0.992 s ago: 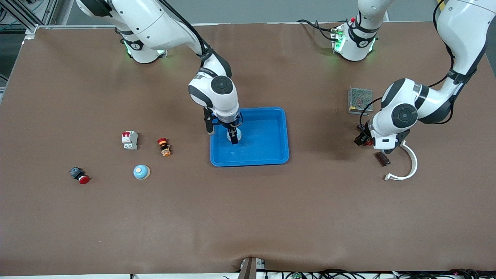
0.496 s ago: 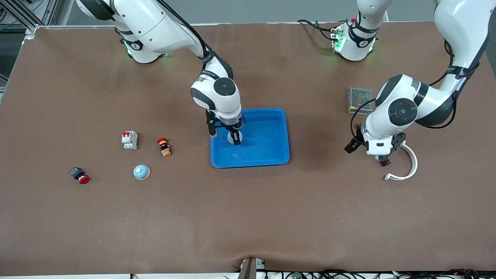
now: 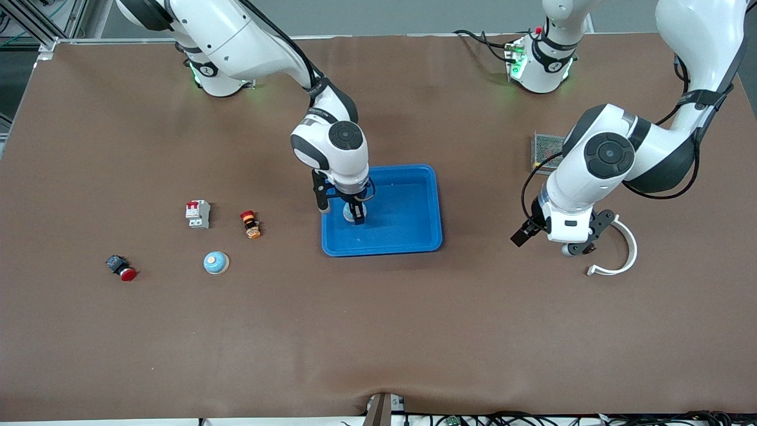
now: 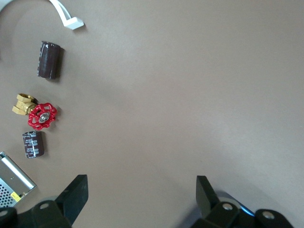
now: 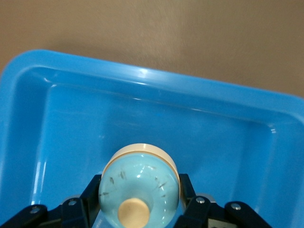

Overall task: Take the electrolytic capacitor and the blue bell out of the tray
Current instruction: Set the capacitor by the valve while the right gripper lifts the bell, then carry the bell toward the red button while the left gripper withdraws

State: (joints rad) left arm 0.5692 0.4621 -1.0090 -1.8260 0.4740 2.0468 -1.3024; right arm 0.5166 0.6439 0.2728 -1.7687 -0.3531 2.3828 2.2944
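Brown tabletop: right hand [image 5: 140, 209] grips a pale-blue, cream-knobbed bell [image 5: 139, 187] in the tray [image 3: 426, 204]; left hand [image 4: 140, 202] spread, empty.

Blue tray [image 3: 414, 236] on brown table [image 3: 378, 331]

In the tray: pale-blue bell [image 5: 138, 187], cream knob. Beside it: red-capped button [image 3: 250, 223].

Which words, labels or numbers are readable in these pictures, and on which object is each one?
None can be read.
Black capacitor: pale print on its sleeve, too small to read.
Brown capacitor: no print visible.
Bell in the right gripper, blue tray: no text.
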